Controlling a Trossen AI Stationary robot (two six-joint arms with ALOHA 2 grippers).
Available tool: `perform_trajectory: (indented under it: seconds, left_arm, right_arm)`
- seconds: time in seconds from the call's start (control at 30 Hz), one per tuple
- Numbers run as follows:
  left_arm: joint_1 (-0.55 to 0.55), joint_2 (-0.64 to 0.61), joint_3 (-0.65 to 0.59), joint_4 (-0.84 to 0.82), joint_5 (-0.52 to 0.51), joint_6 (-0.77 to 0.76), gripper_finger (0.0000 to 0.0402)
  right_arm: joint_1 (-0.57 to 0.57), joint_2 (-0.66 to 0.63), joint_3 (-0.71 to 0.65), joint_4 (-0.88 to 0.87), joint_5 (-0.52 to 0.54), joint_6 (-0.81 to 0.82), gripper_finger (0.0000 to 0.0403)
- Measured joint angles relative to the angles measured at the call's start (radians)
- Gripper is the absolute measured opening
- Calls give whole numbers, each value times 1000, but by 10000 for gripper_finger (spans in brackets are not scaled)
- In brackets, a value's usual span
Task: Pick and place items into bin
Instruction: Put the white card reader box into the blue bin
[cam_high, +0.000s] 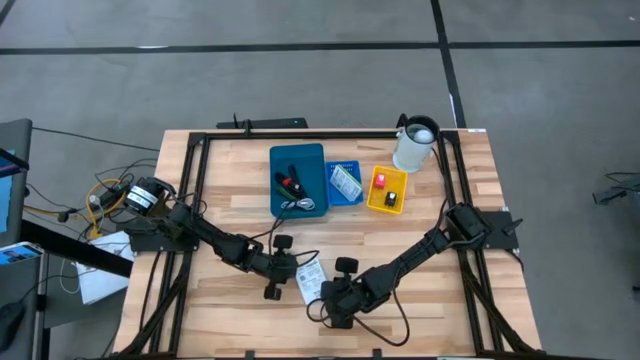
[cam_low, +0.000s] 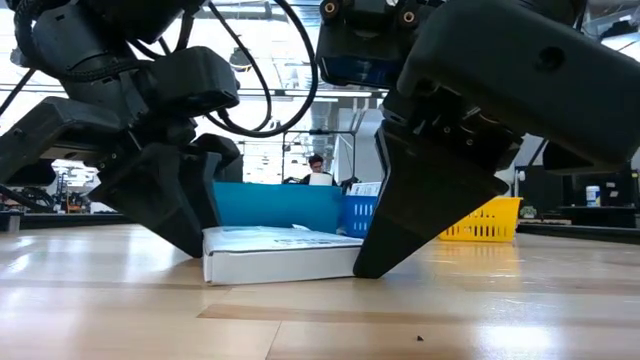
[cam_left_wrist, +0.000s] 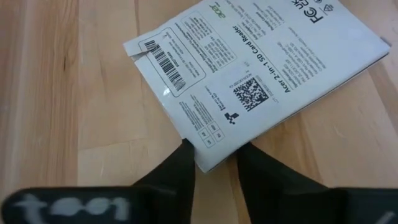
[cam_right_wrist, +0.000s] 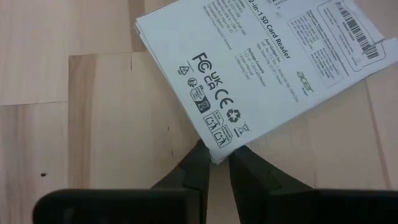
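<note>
Packet on table (wooden)

Packet on table, between both arms' fingers.

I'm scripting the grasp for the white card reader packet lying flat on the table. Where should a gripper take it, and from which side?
Probably at a corner or thin edge. The white packet lies flat on the table, so only its rim fits between fingers. Come in low, level with the wood. The left gripper and right gripper each straddle an opposite corner.
</note>
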Motion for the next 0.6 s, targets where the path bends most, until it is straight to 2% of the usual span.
perform_trajectory:
  seconds: [0.2,0.6]
  left_arm:
    - [0,0,0,-10,-6,0,36]
    - [-30,0,3,-30,-92,-4,11]
  right_arm:
    - [0,1,0,2,11,-1,46]
    - [0,2,1,2,24,-1,47]
